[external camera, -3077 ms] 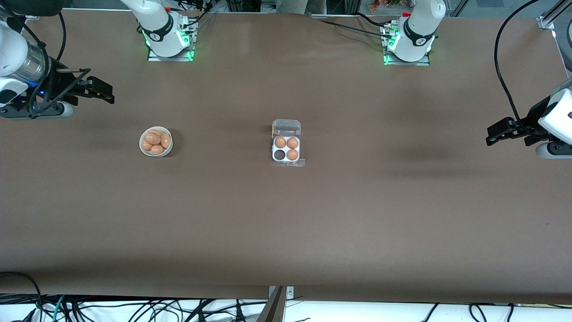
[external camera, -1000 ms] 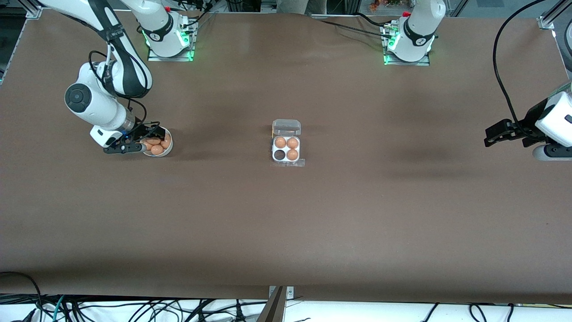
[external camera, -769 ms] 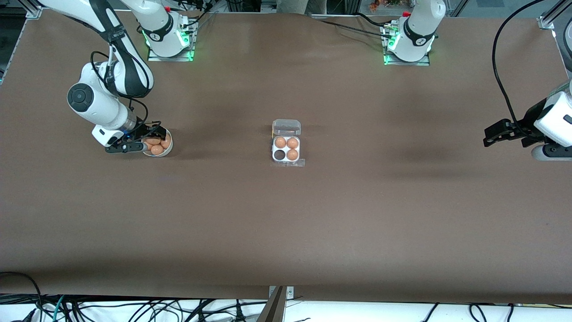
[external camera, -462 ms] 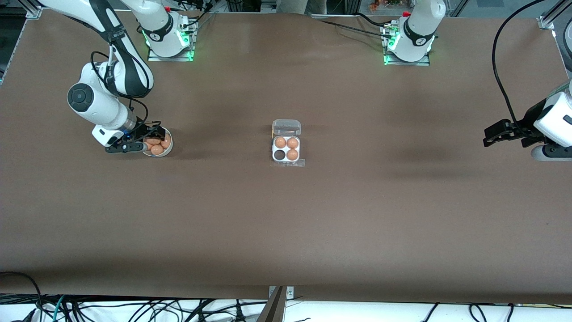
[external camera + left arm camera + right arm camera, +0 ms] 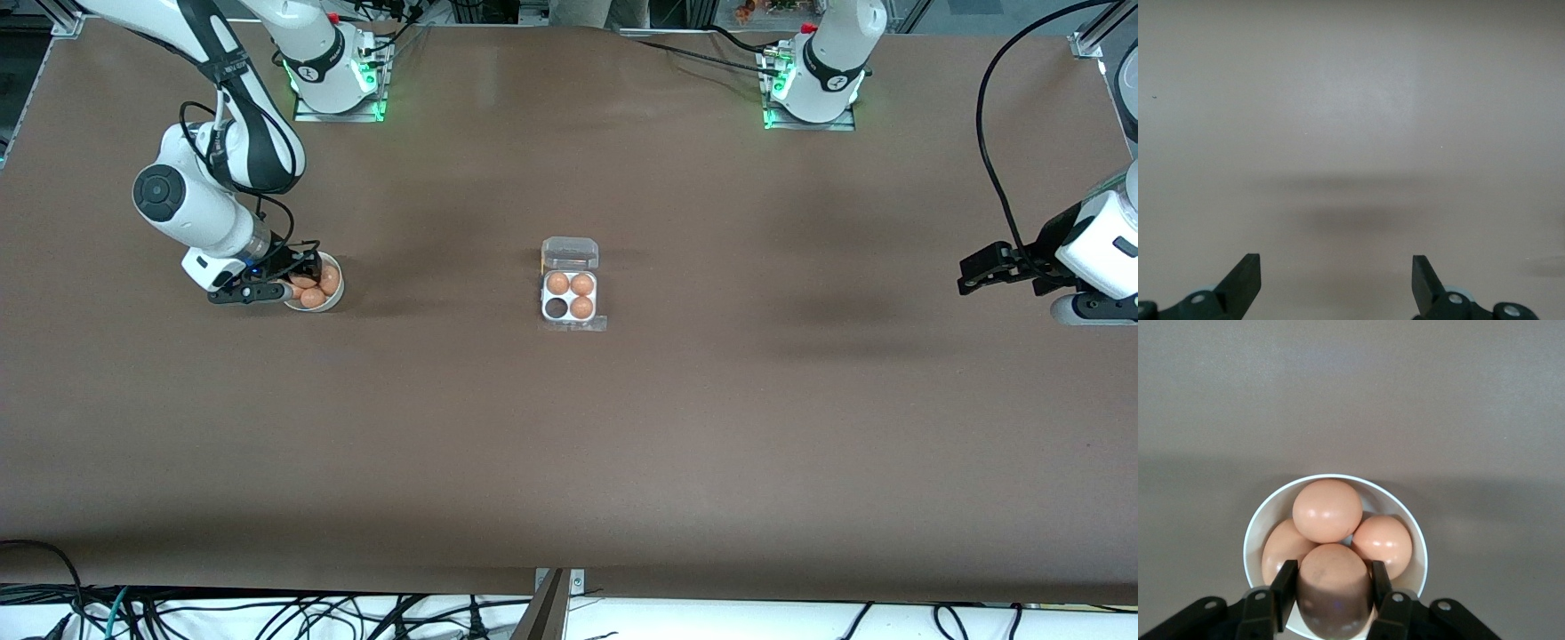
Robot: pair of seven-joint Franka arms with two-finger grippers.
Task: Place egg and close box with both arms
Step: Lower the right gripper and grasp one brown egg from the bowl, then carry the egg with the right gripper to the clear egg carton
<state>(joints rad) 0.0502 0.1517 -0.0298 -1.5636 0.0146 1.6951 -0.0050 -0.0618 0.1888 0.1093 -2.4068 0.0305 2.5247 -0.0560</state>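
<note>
Right wrist view: your right gripper has its black fingers pinching a small smooth orange-brown egg inside the round white bowl.

You look to be at the pick-up step: the egg sits among four others, touching them, so lift straight up to avoid nudging its neighbours. Then carry it to the small square egg carton with a white tray and open clear lid at mid-tabletop, whose one empty cell is on the camera-nearer, right-arm side. Your left gripper waits, fingers spread, over bare tabletop at the left arm's end. Nothing stands between bowl and carton.
</note>
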